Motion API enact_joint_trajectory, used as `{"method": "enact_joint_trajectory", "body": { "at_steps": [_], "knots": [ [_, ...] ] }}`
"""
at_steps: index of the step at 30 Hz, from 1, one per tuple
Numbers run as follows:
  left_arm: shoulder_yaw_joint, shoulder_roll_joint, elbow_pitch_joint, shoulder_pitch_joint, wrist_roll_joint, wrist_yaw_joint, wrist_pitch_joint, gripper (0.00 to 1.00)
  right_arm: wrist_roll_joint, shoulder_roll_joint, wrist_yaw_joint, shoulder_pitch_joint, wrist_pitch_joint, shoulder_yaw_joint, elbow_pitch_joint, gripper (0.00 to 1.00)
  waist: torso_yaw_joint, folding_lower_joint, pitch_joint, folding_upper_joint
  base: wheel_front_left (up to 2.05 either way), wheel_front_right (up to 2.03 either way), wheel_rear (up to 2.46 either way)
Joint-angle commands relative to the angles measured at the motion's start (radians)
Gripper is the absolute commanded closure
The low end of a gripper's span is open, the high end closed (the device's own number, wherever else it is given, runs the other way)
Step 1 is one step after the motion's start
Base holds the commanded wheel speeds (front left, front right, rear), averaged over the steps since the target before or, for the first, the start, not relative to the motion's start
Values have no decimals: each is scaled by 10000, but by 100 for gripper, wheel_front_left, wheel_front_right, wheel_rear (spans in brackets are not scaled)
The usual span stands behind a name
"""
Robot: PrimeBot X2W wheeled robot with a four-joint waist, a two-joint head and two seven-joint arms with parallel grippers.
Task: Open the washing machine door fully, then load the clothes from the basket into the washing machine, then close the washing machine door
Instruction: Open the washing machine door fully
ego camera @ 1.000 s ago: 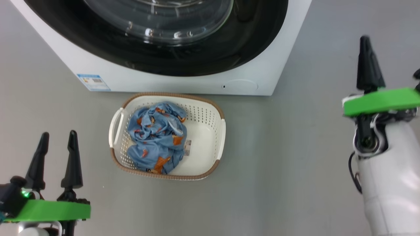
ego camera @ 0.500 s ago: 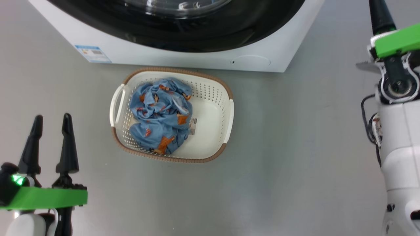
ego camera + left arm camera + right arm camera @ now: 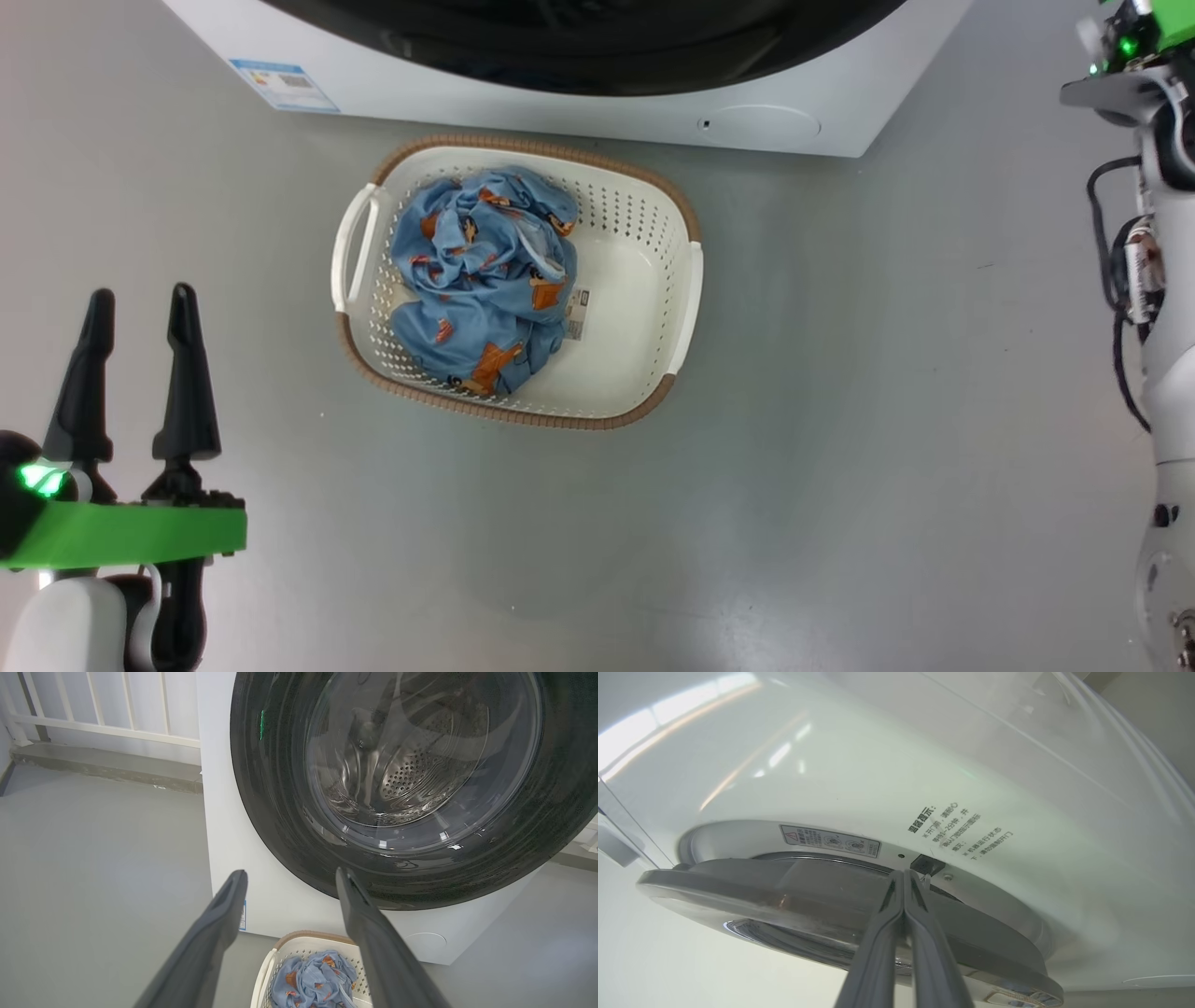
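1. Our L gripper, 8 o'clock in head view: fingers wide apart, empty, above floor.
2. Our R gripper: fingers pressed together, nothing between them, tips at washing machine door rim.
3. We see basket on floor, washing machine at its 12 o'clock.
4. Clothes bunched in basket's 9 o'clock half.

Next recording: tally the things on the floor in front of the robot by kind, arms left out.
Washing machine: 1
Basket: 1
Blue printed garment, lying in the basket: 1
Total: 3
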Motion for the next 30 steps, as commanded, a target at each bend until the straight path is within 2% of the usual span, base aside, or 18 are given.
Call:
{"method": "enact_joint_trajectory", "body": {
  "at_steps": [1,8,21,30],
  "knots": [
    [340,326,-203,-177,-44,-31,-80,0,133,47,-9,-227,104,150,-229,100,85,0,93,-1,0,0,0],
    [304,277,-189,-248,-103,-31,-80,0,294,-131,-9,-769,506,345,104,100,191,0,293,-1,0,0,0],
    [275,233,-209,-409,-165,-31,-80,0,318,-89,-9,-1868,1171,673,882,100,348,0,680,-1,0,0,0],
    [349,191,-24,-285,-102,-31,-80,0,546,-73,-9,-1595,1792,848,1071,100,334,0,284,-1,0,0,0]
  ]
}}
